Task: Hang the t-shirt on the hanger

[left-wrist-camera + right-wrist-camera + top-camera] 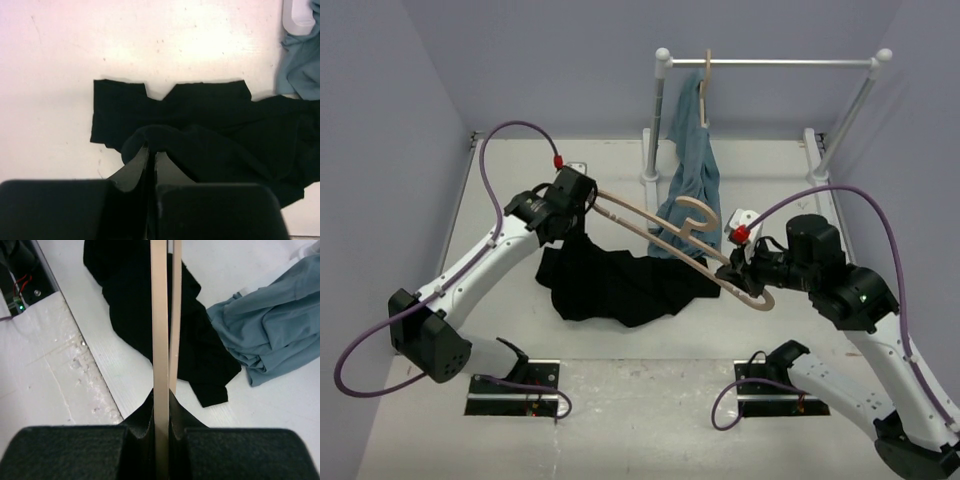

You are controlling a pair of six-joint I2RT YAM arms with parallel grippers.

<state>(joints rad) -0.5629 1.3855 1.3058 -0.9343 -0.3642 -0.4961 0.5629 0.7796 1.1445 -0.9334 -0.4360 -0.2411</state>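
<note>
The black t-shirt [620, 285] lies crumpled on the white table, with its upper left edge lifted. My left gripper [576, 222] is shut on a fold of that cloth; in the left wrist view the jaws [151, 150] pinch a raised ridge of the t-shirt [210, 115]. The tan wooden hanger [660, 232] is held in the air, slanting from beside the left gripper down to the right, above the shirt. My right gripper [735, 272] is shut on its right end. In the right wrist view the jaws [161, 395] clamp the hanger's bar [160, 315], with the t-shirt [130, 300] below.
A blue-grey garment [695, 170] hangs from a like hanger [705, 85] on a white pipe rack [780, 62] at the back, its hem reaching the table [270, 335]. Purple-grey walls close in the sides. Arm base plates [515, 385] sit at the near edge.
</note>
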